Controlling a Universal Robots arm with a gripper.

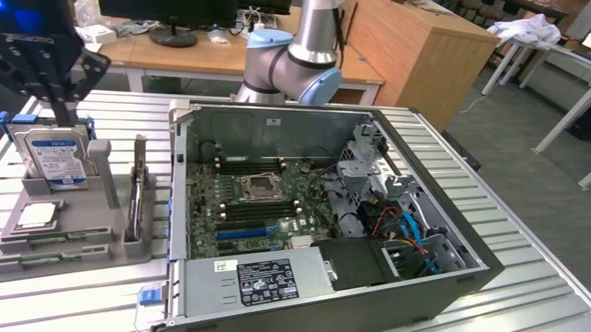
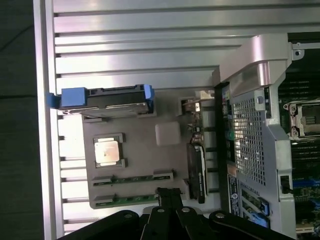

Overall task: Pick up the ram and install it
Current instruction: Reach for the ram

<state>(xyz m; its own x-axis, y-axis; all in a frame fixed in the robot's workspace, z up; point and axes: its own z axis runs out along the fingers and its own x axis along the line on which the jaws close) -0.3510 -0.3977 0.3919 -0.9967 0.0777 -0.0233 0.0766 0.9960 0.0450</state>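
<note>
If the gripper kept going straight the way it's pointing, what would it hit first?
Probably the grey holder, right by the end of the two ram sticks lying in it. The shut gripper points down there, but how high it hangs is hard to judge.

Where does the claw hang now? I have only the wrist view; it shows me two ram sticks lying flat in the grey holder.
Observer: The claw hangs high above the grey holder, at the exterior view's left, by the upright hard drive.
Operator: Where are the motherboard's slots?
Observer: Long black slots run on both sides of the processor socket, inside the open case.
Operator: And where does the arm stand?
Observer: The arm rises behind the case, on its far side in the exterior view.
</note>
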